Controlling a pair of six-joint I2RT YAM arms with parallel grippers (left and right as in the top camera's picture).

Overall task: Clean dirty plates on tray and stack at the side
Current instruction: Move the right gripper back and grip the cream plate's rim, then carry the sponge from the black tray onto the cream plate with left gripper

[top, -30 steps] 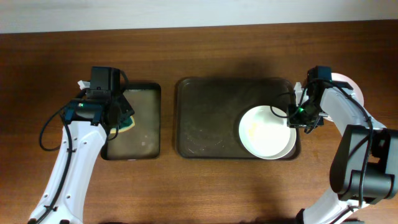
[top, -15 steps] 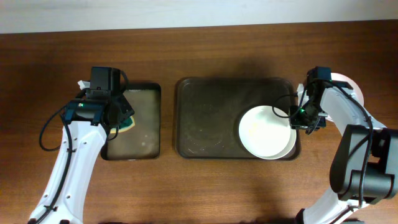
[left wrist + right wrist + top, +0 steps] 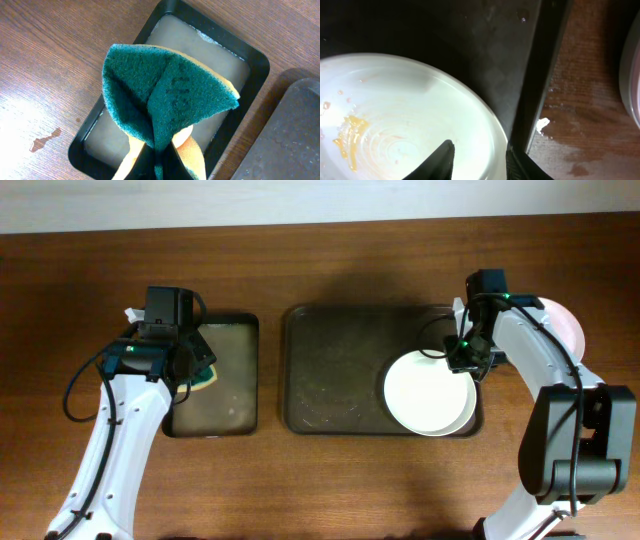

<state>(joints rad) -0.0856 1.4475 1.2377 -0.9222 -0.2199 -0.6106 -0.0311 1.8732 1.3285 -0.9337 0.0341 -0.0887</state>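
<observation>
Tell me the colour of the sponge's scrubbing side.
Dark green on the sponge; left wrist view shows it best.

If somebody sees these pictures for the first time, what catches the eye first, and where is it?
The round white plate with a yellow smear stands out on the right part of the large dark brown tray, with the right fingers astride its rim. At the left, the left fingers pinch a folded green-and-yellow sponge above the small black tray of cloudy liquid.
</observation>
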